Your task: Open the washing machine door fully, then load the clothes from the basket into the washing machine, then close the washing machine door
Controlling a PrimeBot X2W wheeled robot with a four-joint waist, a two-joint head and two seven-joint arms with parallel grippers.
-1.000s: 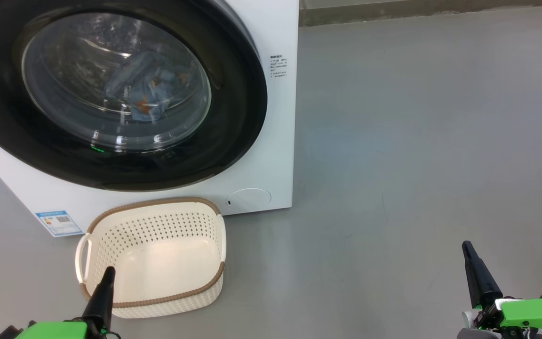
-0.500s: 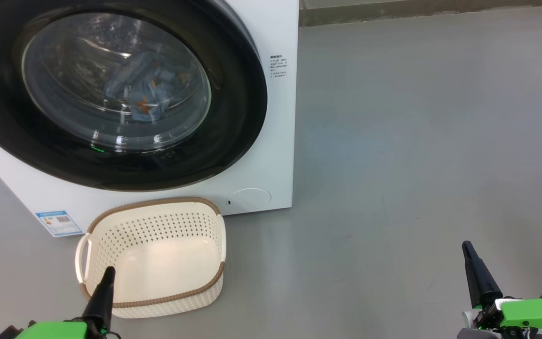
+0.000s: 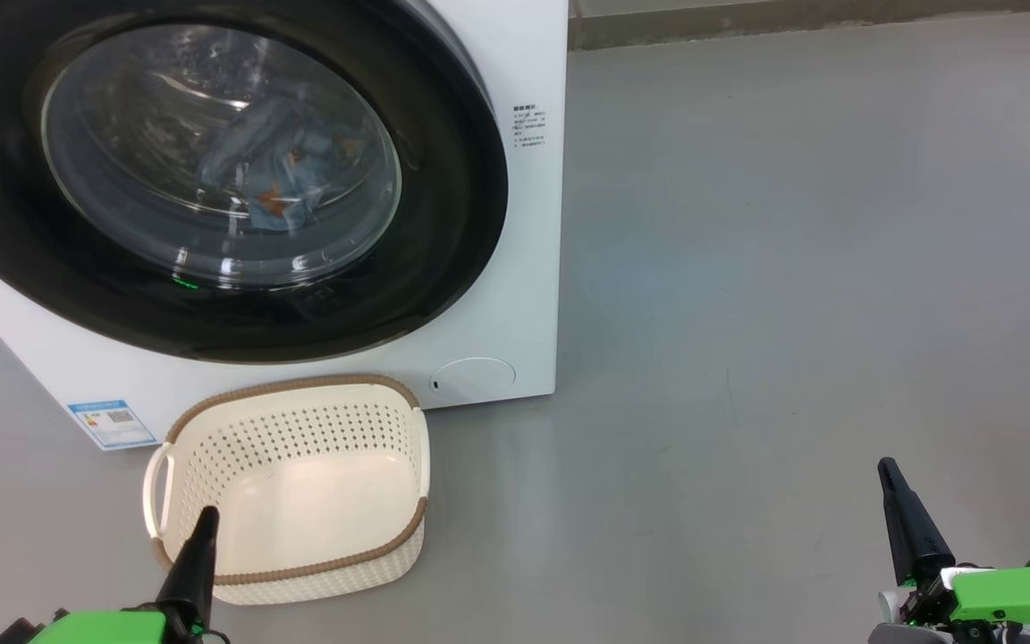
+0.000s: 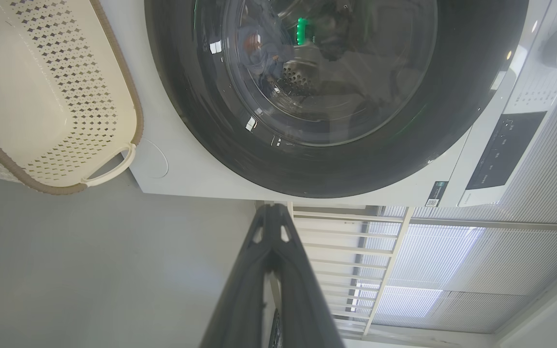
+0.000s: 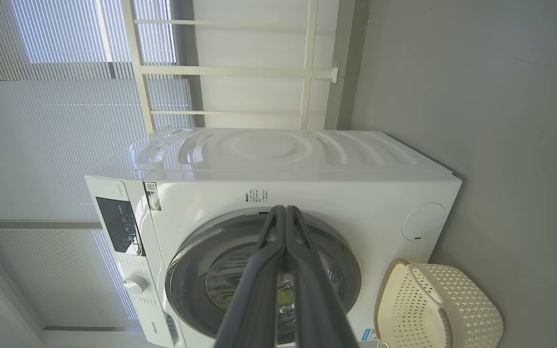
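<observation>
Washing machine (image 3: 515, 268), big and white, stands on the grey floor (image 3: 792, 268). Its round black-rimmed door (image 3: 443, 179) is pushed shut against the front. Through the bulging glass I can see the clothes (image 3: 282, 170), blue with orange-brown marks, lying inside the drum. Just in front of the machine, below the door, sits the cream basket (image 3: 291, 386) with its bare bottom showing; whether it touches the front I cannot tell. A round flap (image 3: 474, 377) sits low on the front, near the basket's right corner, and a blue sticker (image 3: 111, 423) sits low on the left.

The floor is smooth and plain, spreading wide to the right. Behind the machine run a white railing (image 5: 240, 72) and pale blinds (image 5: 41, 121) with daylight coming through.

The left claw (image 3: 207, 517) is held up nearly level at about door height, its tip seen past the basket's near rim, fingers pressed tight together and gripping nothing. The right claw (image 3: 887, 470) is well off to the right above bare floor, likewise clenched and empty.
</observation>
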